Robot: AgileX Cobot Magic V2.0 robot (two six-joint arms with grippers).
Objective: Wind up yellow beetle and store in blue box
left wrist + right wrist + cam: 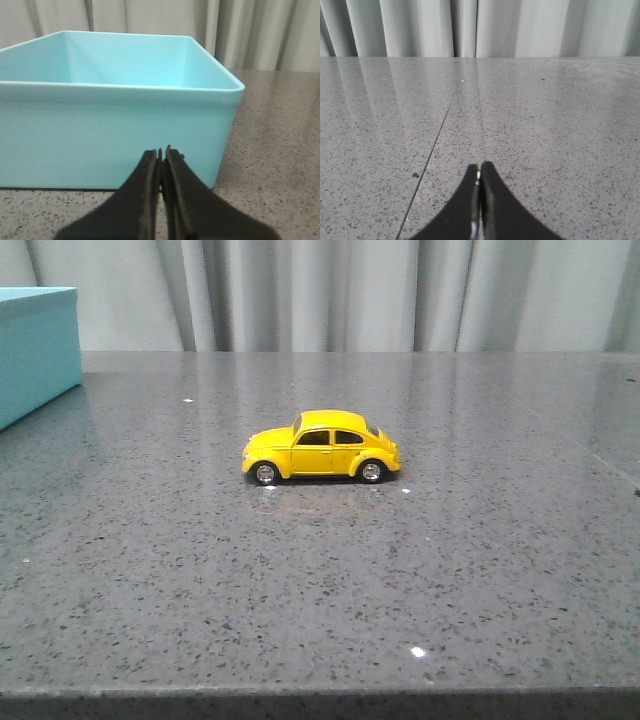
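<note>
Both tools (162,152) (479,167) closed, low over table (545,125).

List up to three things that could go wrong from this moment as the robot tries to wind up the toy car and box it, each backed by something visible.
1. The yellow beetle stands on its wheels on smooth stone, so a nudge may roll it away.
2. Both grippers, left and right, have jaws shut; they must open first.
3. The blue box sits at the far left, so the carry is long and a drop possible.
</note>
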